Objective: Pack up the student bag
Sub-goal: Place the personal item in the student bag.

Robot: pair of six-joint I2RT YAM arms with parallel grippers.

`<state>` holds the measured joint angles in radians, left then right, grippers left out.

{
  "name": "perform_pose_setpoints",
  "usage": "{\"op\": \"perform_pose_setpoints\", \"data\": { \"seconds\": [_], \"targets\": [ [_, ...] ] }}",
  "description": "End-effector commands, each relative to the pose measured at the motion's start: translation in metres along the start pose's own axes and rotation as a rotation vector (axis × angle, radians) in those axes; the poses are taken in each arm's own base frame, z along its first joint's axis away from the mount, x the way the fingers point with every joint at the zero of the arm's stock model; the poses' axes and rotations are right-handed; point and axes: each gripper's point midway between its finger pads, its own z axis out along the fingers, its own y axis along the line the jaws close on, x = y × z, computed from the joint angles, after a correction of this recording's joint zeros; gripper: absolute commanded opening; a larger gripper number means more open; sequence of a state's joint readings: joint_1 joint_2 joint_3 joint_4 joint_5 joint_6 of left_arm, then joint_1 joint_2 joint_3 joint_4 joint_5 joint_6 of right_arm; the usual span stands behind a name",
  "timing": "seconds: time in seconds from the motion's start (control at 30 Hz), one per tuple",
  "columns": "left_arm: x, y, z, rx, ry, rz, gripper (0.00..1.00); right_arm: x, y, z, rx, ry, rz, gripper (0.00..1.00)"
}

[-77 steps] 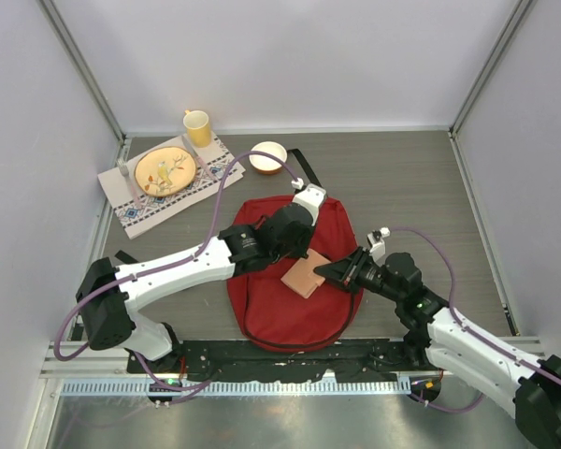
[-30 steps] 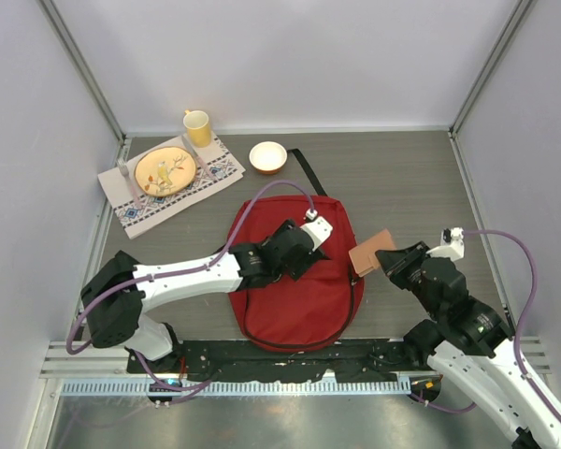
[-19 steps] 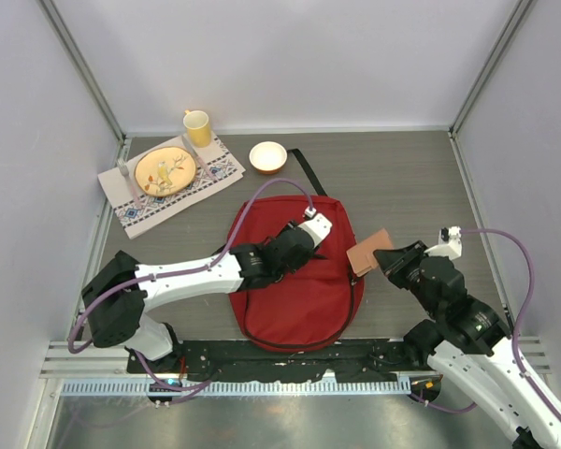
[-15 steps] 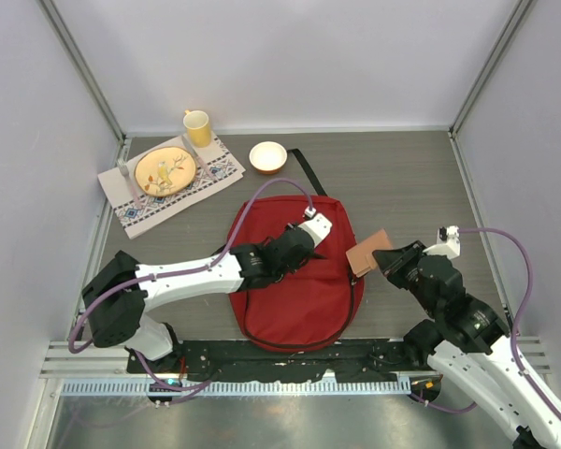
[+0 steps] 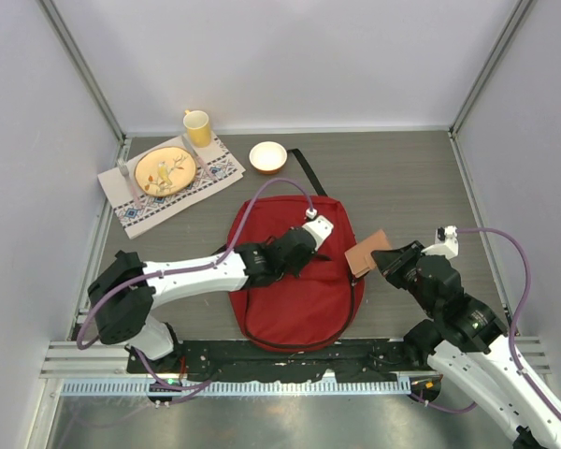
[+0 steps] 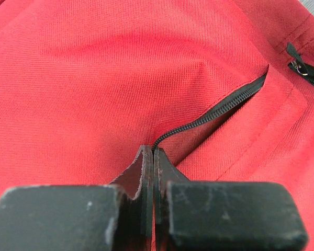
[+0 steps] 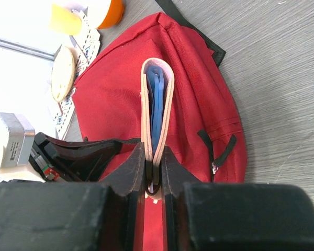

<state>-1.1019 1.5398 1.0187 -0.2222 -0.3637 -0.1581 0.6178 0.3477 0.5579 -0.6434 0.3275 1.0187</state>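
The student bag (image 5: 294, 285), dark red with black zipper lines, lies flat in the middle of the table. My left gripper (image 5: 309, 251) rests on its upper part. In the left wrist view its jaws are pressed together (image 6: 153, 152) right where the black zipper (image 6: 214, 112) runs into the tips, pinching the zipper edge. My right gripper (image 5: 387, 262) hovers at the bag's right edge, shut on a tan wallet (image 5: 369, 253) with a blue lining. The wallet (image 7: 157, 99) stands on edge above the red bag (image 7: 110, 99).
At the back left a patterned placemat (image 5: 136, 213) carries a yellow plate (image 5: 164, 170) and cutlery, with a yellow mug (image 5: 197, 126) behind. A white bowl (image 5: 267, 156) stands near the bag's top beside a black strap (image 5: 305, 170). White walls enclose the table.
My left jaws have closed on the bag's zipper edge. The right gripper lifted the wallet off the bag to its right edge, then crept slightly left.
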Motion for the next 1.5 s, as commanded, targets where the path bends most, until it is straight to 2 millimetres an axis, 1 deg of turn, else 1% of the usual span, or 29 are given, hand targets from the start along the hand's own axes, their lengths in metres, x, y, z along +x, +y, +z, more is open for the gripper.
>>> {"op": "perform_pose_setpoints", "data": {
  "seconds": [0.0, 0.03, 0.13, 0.17, 0.2, 0.27, 0.3, 0.33, 0.37, 0.4, 0.43, 0.5, 0.53, 0.6, 0.63, 0.67, 0.73, 0.77, 0.8, 0.83, 0.87, 0.9, 0.93, 0.97, 1.03, 1.23, 1.3, 1.33, 1.47],
  "targets": [
    [-0.032, -0.018, 0.006, 0.048, -0.059, -0.127, 0.0, -0.017, 0.018, -0.002, -0.052, -0.057, -0.008, 0.08],
    [-0.037, -0.018, 0.007, 0.043, -0.062, -0.139, 0.0, -0.018, 0.018, -0.002, -0.049, -0.062, -0.016, 0.08],
    [-0.058, -0.021, 0.014, 0.03, -0.078, -0.207, 0.0, -0.022, 0.02, -0.002, -0.043, -0.071, -0.03, 0.08],
    [-0.06, -0.021, 0.017, 0.022, -0.069, -0.234, 0.0, -0.024, 0.023, -0.003, -0.047, -0.073, -0.038, 0.08],
    [-0.074, -0.023, 0.021, 0.022, -0.084, -0.257, 0.0, -0.025, 0.023, -0.003, -0.043, -0.076, -0.042, 0.08],
    [-0.083, -0.02, 0.027, 0.011, -0.083, -0.287, 0.0, -0.029, 0.025, -0.005, -0.041, -0.083, -0.052, 0.08],
    [-0.098, -0.02, 0.026, 0.012, -0.102, -0.315, 0.0, -0.032, 0.024, -0.006, -0.034, -0.093, -0.056, 0.08],
    [-0.096, -0.018, 0.033, 0.003, -0.088, -0.32, 0.0, -0.034, 0.024, -0.006, -0.028, -0.1, -0.061, 0.08],
    [-0.102, -0.015, 0.033, -0.012, -0.096, -0.333, 0.0, -0.039, 0.026, -0.009, -0.031, -0.115, -0.058, 0.08],
    [-0.101, -0.012, 0.035, -0.026, -0.087, -0.351, 0.0, -0.04, 0.025, -0.01, -0.022, -0.119, -0.068, 0.08],
    [-0.108, -0.009, 0.034, -0.031, -0.099, -0.369, 0.0, -0.043, 0.025, -0.012, -0.019, -0.128, -0.07, 0.08],
    [-0.11, -0.003, 0.033, -0.044, -0.1, -0.387, 0.0, -0.046, 0.028, -0.016, -0.03, -0.134, -0.073, 0.08],
    [-0.113, 0.0, 0.028, -0.044, -0.109, -0.395, 0.0, -0.044, 0.032, -0.017, -0.049, -0.119, -0.074, 0.08],
    [-0.111, 0.002, 0.025, -0.046, -0.106, -0.392, 0.0, -0.038, 0.04, -0.016, -0.084, -0.088, -0.074, 0.08],
    [-0.112, 0.002, 0.022, -0.042, -0.111, -0.394, 0.0, -0.03, 0.046, -0.016, -0.121, -0.043, -0.072, 0.07],
    [-0.111, 0.004, 0.018, -0.04, -0.117, -0.396, 0.0, -0.023, 0.048, -0.014, -0.136, -0.015, -0.071, 0.06],
    [-0.109, 0.004, 0.014, -0.036, -0.116, -0.396, 0.0, -0.014, 0.058, -0.013, -0.185, 0.031, -0.036, 0.05],
    [-0.107, 0.005, 0.011, -0.033, -0.114, -0.395, 0.0, 0.0, 0.058, -0.011, -0.207, 0.088, -0.028, 0.04],
    [-0.107, 0.005, 0.011, -0.032, -0.113, -0.397, 0.0, 0.003, 0.066, -0.01, -0.245, 0.1, -0.009, 0.03],
    [-0.106, 0.004, 0.01, -0.026, -0.11, -0.397, 0.0, 0.013, 0.062, -0.006, -0.244, 0.131, 0.024, 0.03],
    [-0.106, 0.003, 0.009, -0.021, -0.109, -0.4, 0.0, 0.017, 0.07, -0.007, -0.288, 0.151, 0.043, 0.02],
    [-0.106, 0.002, 0.009, -0.017, -0.108, -0.402, 0.0, 0.021, 0.071, -0.005, -0.301, 0.163, 0.059, 0.02],
    [-0.106, 0.001, 0.009, -0.008, -0.103, -0.402, 0.0, 0.028, 0.066, -0.001, -0.295, 0.182, 0.088, 0.02],
    [-0.107, 0.0, 0.008, -0.003, -0.105, -0.407, 0.0, 0.029, 0.069, 0.0, -0.315, 0.184, 0.101, 0.02],
    [-0.109, -0.001, 0.007, 0.001, -0.106, -0.409, 0.0, 0.035, 0.065, 0.006, -0.304, 0.194, 0.117, 0.01],
    [-0.11, 0.001, 0.0, 0.004, -0.111, -0.414, 0.0, 0.041, 0.061, 0.018, -0.302, 0.189, 0.124, 0.01],
    [-0.109, 0.002, -0.002, 0.005, -0.109, -0.413, 0.0, 0.042, 0.064, 0.023, -0.312, 0.19, 0.136, 0.01],
    [-0.109, 0.002, -0.004, 0.005, -0.111, -0.414, 0.0, 0.05, 0.064, 0.024, -0.319, 0.223, 0.133, 0.01],
    [-0.107, 0.002, -0.006, 0.007, -0.112, -0.41, 0.0, 0.056, 0.064, 0.033, -0.322, 0.245, 0.151, 0.01]
  ]
}}
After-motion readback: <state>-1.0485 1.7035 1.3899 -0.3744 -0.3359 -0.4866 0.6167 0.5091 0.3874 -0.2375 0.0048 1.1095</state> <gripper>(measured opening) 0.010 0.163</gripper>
